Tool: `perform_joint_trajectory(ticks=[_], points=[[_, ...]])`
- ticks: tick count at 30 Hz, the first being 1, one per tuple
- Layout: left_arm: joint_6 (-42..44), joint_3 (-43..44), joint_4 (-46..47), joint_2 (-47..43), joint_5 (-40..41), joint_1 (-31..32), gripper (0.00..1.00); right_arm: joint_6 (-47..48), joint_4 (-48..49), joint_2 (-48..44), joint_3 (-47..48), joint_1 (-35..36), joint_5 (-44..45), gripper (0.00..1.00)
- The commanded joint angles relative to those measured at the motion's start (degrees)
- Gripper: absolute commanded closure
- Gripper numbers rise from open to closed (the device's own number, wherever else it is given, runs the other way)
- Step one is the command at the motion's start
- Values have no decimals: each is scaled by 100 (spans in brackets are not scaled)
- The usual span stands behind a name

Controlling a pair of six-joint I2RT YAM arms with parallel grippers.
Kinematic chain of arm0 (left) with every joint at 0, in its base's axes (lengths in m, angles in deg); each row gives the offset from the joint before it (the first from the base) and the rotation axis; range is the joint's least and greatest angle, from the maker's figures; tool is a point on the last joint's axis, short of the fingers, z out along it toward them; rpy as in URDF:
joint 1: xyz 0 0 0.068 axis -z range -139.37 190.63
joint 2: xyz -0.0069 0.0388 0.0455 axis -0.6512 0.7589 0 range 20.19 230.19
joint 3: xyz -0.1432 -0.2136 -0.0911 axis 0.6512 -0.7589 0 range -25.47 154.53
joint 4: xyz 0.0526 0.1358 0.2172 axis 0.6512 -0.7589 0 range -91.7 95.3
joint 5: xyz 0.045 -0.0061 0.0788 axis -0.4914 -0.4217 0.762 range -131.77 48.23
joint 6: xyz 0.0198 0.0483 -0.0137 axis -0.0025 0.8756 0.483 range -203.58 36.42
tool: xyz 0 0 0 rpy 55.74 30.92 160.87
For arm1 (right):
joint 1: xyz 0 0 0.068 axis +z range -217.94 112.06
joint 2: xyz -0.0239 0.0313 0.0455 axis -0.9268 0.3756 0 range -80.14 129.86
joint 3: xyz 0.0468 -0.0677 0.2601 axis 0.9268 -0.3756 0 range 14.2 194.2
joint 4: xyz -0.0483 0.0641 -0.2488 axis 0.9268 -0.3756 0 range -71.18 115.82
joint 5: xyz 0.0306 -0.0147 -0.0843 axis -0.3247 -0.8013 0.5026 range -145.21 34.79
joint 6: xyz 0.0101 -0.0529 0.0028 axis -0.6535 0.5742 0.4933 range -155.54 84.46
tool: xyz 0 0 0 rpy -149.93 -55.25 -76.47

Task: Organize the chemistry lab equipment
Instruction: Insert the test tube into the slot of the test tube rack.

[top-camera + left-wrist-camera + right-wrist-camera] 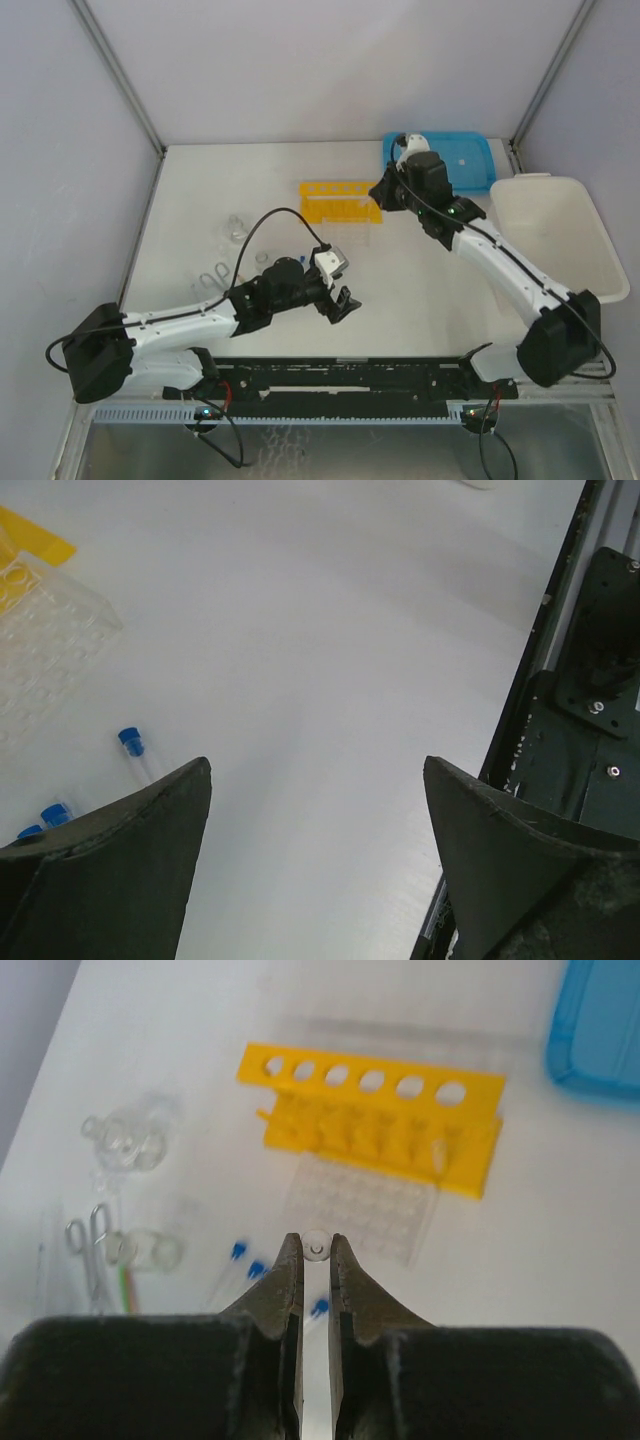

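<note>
The right gripper [316, 1260] hangs above the yellow tube rack [375, 1125], pinching what looks like a clear tube [317, 1248]; misaligned, it could miss a hole. The left gripper [315, 810] gapes empty near blue-capped tubes [133, 745].

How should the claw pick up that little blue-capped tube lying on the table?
Grip the blue-capped tube across its clear middle, coming straight down from above. It lies flat on the table, long and thin, so the open left claw could likely straddle it there.
</note>
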Motion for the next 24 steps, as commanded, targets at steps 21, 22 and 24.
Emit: perform_joint_trajectory(ticks=[21,22,24], points=[[-341,371,-1267,-470,253,-1031,25,1712,-234,2978,2844,264,1586,100],[-364,306,-1242,-558,450,-1039,25,1713,-244,3015,2835,300,1643,100],[-399,140,-1154,-791,705,-1051,25,1714,-260,3061,2814,364,1717,100]])
